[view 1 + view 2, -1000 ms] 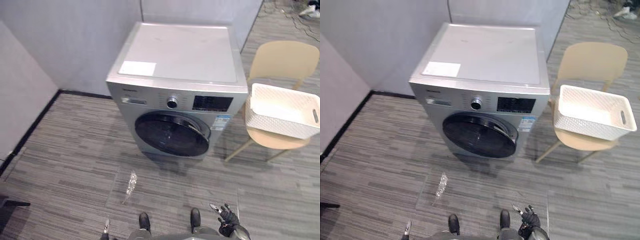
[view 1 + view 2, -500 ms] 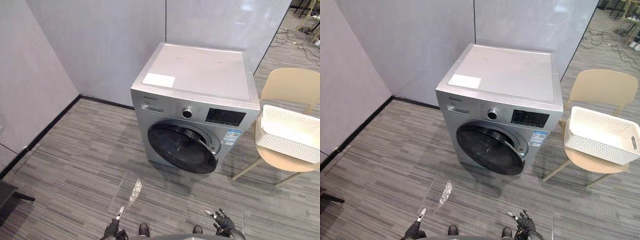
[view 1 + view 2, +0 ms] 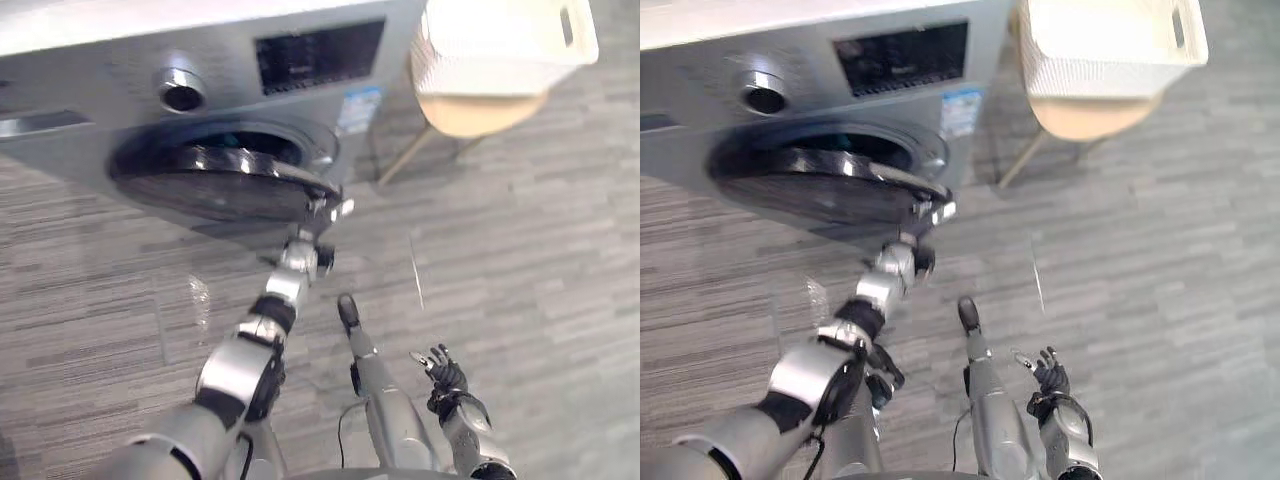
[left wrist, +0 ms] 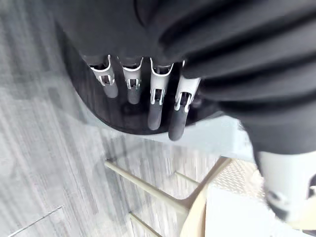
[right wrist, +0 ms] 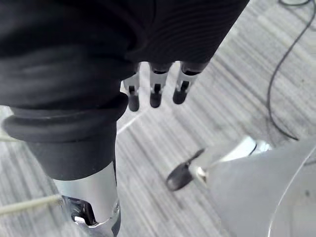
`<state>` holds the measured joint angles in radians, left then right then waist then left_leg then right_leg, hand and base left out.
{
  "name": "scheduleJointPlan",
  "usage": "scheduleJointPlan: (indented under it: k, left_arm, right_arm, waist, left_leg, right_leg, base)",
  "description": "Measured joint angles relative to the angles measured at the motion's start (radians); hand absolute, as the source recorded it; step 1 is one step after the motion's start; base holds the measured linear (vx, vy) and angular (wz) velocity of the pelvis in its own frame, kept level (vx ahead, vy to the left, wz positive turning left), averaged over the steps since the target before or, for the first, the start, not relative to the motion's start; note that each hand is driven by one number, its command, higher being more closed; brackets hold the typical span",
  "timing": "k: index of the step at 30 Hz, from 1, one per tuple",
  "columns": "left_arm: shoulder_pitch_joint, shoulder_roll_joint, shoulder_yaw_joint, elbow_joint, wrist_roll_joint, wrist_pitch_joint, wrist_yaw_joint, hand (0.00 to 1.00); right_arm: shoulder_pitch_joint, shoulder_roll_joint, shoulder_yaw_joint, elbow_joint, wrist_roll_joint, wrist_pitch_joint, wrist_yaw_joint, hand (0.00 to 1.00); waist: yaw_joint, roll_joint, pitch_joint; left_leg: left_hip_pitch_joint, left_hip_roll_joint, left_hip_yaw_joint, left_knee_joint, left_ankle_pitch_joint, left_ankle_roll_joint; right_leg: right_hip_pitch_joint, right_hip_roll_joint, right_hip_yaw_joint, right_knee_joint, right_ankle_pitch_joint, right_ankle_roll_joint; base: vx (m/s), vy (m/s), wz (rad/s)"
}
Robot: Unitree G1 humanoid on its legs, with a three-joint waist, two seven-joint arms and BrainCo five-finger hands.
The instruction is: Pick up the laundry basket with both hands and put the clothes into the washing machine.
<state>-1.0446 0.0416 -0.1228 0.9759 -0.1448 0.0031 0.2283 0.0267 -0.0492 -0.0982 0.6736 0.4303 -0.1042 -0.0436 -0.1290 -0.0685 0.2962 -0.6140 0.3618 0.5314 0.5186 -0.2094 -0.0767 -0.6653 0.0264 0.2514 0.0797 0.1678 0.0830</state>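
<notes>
Left hand, low a second ago, is now reaching the washing machine door rim, fingers straight and apart. Right hand is hanging, fingers loose. Laundry basket is sitting on chair, well beyond both hands' fingers; door-opening is likely coming first.

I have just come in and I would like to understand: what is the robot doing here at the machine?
The robot stretches its left hand to the edge of the round door of the washing machine, fingers straight; the door looks partly open. Its right hand hangs low over the floor, open and holding nothing. The white laundry basket sits on the beige chair beside the machine, not yet picked up.
</notes>
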Motion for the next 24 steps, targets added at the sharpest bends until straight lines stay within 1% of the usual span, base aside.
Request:
scheduleJointPlan:
  k: [1, 2, 3, 4, 5, 8, 9, 11, 12, 13, 14, 15, 16, 17, 18, 19, 20, 21, 22, 23, 24]
  left_arm:
    - [-0.058, 0.021, -0.006, -0.004, 0.001, 0.004, -0.002, 0.0]
    - [-0.158, 0.069, -0.062, -0.045, 0.011, 0.037, -0.057, 0.0]
    - [-0.188, 0.065, -0.069, -0.146, 0.014, 0.02, -0.029, 0.0]
    - [-0.202, 0.069, -0.087, -0.185, 0.029, 0.013, -0.014, 0.0]
    - [-0.206, 0.062, -0.113, -0.207, 0.027, -0.019, 0.049, 0.0]
    - [-0.213, 0.081, -0.114, -0.242, -0.003, -0.056, 0.125, 0.0]
    - [-0.214, 0.088, -0.114, -0.243, -0.003, -0.061, 0.136, 0.0]
    - [-0.207, 0.113, -0.114, -0.244, 0.0, -0.073, 0.165, 0.0]
    - [-0.194, 0.12, -0.109, -0.26, 0.0, -0.085, 0.165, 0.0]
    - [-0.161, 0.12, -0.084, -0.3, 0.0, -0.113, 0.167, 0.0]
    - [-0.12, 0.113, -0.056, -0.327, 0.001, -0.146, 0.167, 0.0]
    - [-0.087, 0.102, -0.035, -0.331, 0.003, -0.159, 0.167, 0.0]
    - [-0.036, 0.079, -0.008, -0.342, 0.01, -0.18, 0.162, 0.0]
    - [0.042, 0.037, 0.031, -0.343, 0.014, -0.191, 0.162, 0.0]
    - [0.155, -0.009, 0.065, -0.329, 0.032, -0.186, 0.165, 0.0]
    - [0.222, -0.031, 0.079, -0.314, 0.033, -0.185, 0.165, 0.0]
    - [0.369, -0.066, 0.087, -0.276, 0.037, -0.171, 0.162, 0.0]
    - [0.52, -0.078, 0.105, -0.235, 0.043, -0.155, 0.151, 0.0]
    - [0.598, -0.077, 0.108, -0.207, 0.045, -0.146, 0.132, 0.0]
    - [0.741, -0.076, 0.119, -0.16, 0.067, -0.125, 0.093, 0.0]
    - [0.805, -0.075, 0.134, -0.137, 0.084, -0.115, 0.073, 0.0]
  right_arm:
    - [-0.001, 0.0, -0.002, -0.003, 0.0, -0.005, 0.0, 0.0]
    - [-0.001, 0.0, -0.005, -0.004, 0.0, -0.012, 0.001, 0.0]
    - [-0.011, 0.007, -0.004, 0.001, 0.0, -0.013, 0.001, 0.0]
    - [-0.009, 0.014, -0.005, -0.001, 0.0, -0.022, 0.001, 0.0]
    - [-0.007, 0.024, -0.003, 0.001, 0.001, -0.029, 0.0, 0.0]
    - [0.002, 0.03, -0.002, -0.003, 0.002, -0.043, -0.004, 0.0]
    - [0.004, 0.03, -0.002, -0.007, 0.003, -0.044, -0.007, 0.0]
    - [0.035, 0.03, -0.002, -0.03, 0.005, -0.046, -0.017, 0.0]
    - [0.041, 0.03, -0.002, -0.032, 0.009, -0.047, -0.017, 0.0]
    - [0.048, 0.028, -0.002, -0.031, 0.011, -0.047, -0.018, 0.0]
    - [0.049, 0.028, -0.002, -0.029, 0.011, -0.047, -0.02, 0.0]
    - [0.05, 0.028, -0.002, -0.028, 0.01, -0.047, -0.02, 0.0]
    - [0.05, 0.028, -0.002, -0.028, 0.01, -0.046, -0.02, 0.0]
    - [0.05, 0.026, -0.003, -0.027, 0.009, -0.046, -0.022, 0.0]
    - [0.05, 0.026, -0.007, -0.024, 0.008, -0.046, -0.023, 0.0]
    - [0.051, 0.025, -0.009, -0.02, 0.007, -0.046, -0.025, 0.0]
    - [0.05, 0.022, -0.01, -0.01, 0.001, -0.047, -0.03, 0.0]
    - [0.05, 0.022, -0.023, -0.001, -0.004, -0.046, -0.034, 0.0]
    - [0.05, 0.022, -0.035, 0.01, -0.006, -0.046, -0.037, 0.0]
    - [0.051, 0.02, -0.066, 0.03, -0.01, -0.04, -0.04, 0.0]
    - [0.052, 0.019, -0.08, 0.043, -0.013, -0.038, -0.04, 0.0]
  waist:
    - [0.001, 0.001, 0.008]
    - [0.004, 0.003, 0.032]
    - [0.007, 0.001, 0.053]
    - [0.004, 0.003, 0.056]
    - [0.001, 0.004, 0.057]
    - [0.002, 0.008, 0.067]
    - [0.002, 0.008, 0.069]
    - [0.006, 0.018, 0.083]
    - [0.005, 0.018, 0.083]
    - [0.005, 0.018, 0.083]
    - [0.002, 0.02, 0.084]
    - [0.001, 0.021, 0.084]
    - [0.001, 0.023, 0.085]
    - [0.003, 0.026, 0.086]
    - [0.003, 0.032, 0.084]
    - [0.006, 0.034, 0.084]
    - [0.01, 0.039, 0.083]
    - [0.016, 0.047, 0.076]
    - [0.027, 0.051, 0.065]
    - [0.056, 0.063, 0.041]
    - [0.068, 0.068, 0.028]
  left_leg:
    - [-0.017, 0.007, 0.004, 0.017, -0.002, 0.001]
    - [-0.043, 0.017, 0.008, 0.037, -0.004, 0.002]
    - [-0.056, 0.023, 0.012, 0.051, -0.004, 0.003]
    - [-0.063, 0.024, 0.012, 0.052, -0.008, 0.004]
    - [-0.071, 0.024, 0.012, 0.055, -0.025, 0.011]
    - [-0.104, 0.023, 0.01, 0.078, -0.046, 0.014]
    - [-0.108, 0.023, 0.009, 0.079, -0.048, 0.016]
    - [-0.116, 0.023, -0.009, 0.083, -0.052, 0.014]
    - [-0.119, 0.023, -0.013, 0.084, -0.05, 0.013]
    - [-0.12, 0.022, -0.022, 0.085, -0.048, 0.011]
    - [-0.118, 0.021, -0.044, 0.087, -0.043, 0.012]
    - [-0.114, 0.02, -0.057, 0.087, -0.04, 0.011]
    - [-0.1, 0.02, -0.073, 0.083, -0.032, 0.004]
    - [-0.066, 0.011, -0.097, 0.067, -0.017, 0.006]
    - [-0.014, -0.008, -0.123, 0.034, 0.002, 0.003]
    - [0.018, -0.021, -0.137, 0.014, 0.009, 0.002]
    - [0.086, -0.049, -0.163, -0.032, 0.026, -0.003]
    - [0.149, -0.072, -0.178, -0.077, 0.045, 0.0]
    - [0.177, -0.086, -0.181, -0.1, 0.053, -0.003]
    - [0.225, -0.106, -0.187, -0.141, 0.069, -0.002]
    - [0.249, -0.119, -0.191, -0.163, 0.077, -0.002]
  right_leg:
    - [-0.015, 0.002, 0.003, 0.0, 0.005, 0.003]
    - [-0.037, 0.007, 0.012, 0.001, 0.016, 0.018]
    - [-0.048, 0.009, 0.025, 0.001, 0.026, 0.033]
    - [-0.056, 0.009, 0.028, 0.001, 0.028, 0.036]
    - [-0.071, 0.01, 0.037, 0.001, 0.028, 0.036]
    - [-0.103, 0.012, 0.055, 0.0, 0.034, 0.036]
    - [-0.107, 0.012, 0.055, 0.0, 0.035, 0.035]
    - [-0.105, 0.012, 0.046, 0.0, 0.04, 0.032]
    - [-0.105, 0.012, 0.042, 0.0, 0.04, 0.031]
    - [-0.102, 0.013, 0.036, 0.0, 0.042, 0.029]
    - [-0.089, 0.014, 0.024, 0.001, 0.044, 0.025]
    - [-0.08, 0.016, 0.015, 0.003, 0.043, 0.024]
    - [-0.058, 0.017, -0.002, 0.008, 0.035, 0.012]
    - [-0.021, 0.014, -0.028, 0.023, 0.019, -0.006]
    - [0.026, 0.005, -0.06, 0.051, -0.011, -0.015]
    - [0.053, -0.002, -0.076, 0.068, -0.031, -0.017]
    - [0.112, -0.02, -0.111, 0.095, -0.068, -0.024]
    - [0.165, -0.039, -0.14, 0.117, -0.1, -0.028]
    - [0.187, -0.049, -0.151, 0.125, -0.114, -0.029]
    - [0.228, -0.066, -0.17, 0.13, -0.132, -0.031]
    - [0.249, -0.076, -0.178, 0.128, -0.14, -0.029]
  base:
    - [0.01, -0.029, -0.22]
    - [0.0, -0.027, -0.22]
    - [-0.01, -0.022, -0.23]
    - [-0.02, -0.011, -0.26]
    - [-0.01, -0.001, -0.24]
    - [-0.06, -0.009, -0.2]
    - [-0.1, -0.052, 0.0]
    - [-0.09, -0.069, 0.12]
    - [-0.09, -0.081, 0.12]
    - [-0.07, -0.081, 0.12]
    - [-0.06, -0.079, 0.13]
    - [-0.03, -0.079, 0.22]
    - [-0.01, -0.087, 0.38]
    - [0.01, -0.118, 0.69]
    - [0.02, -0.106, 0.76]
    - [0.04, -0.098, 0.97]
    - [0.07, -0.061, 1.03]
    - [0.08, -0.043, 1.0]
    - [0.14, -0.016, 0.83]
    - [0.14, -0.005, 0.53]
    - [0.14, 0.003, 0.6]
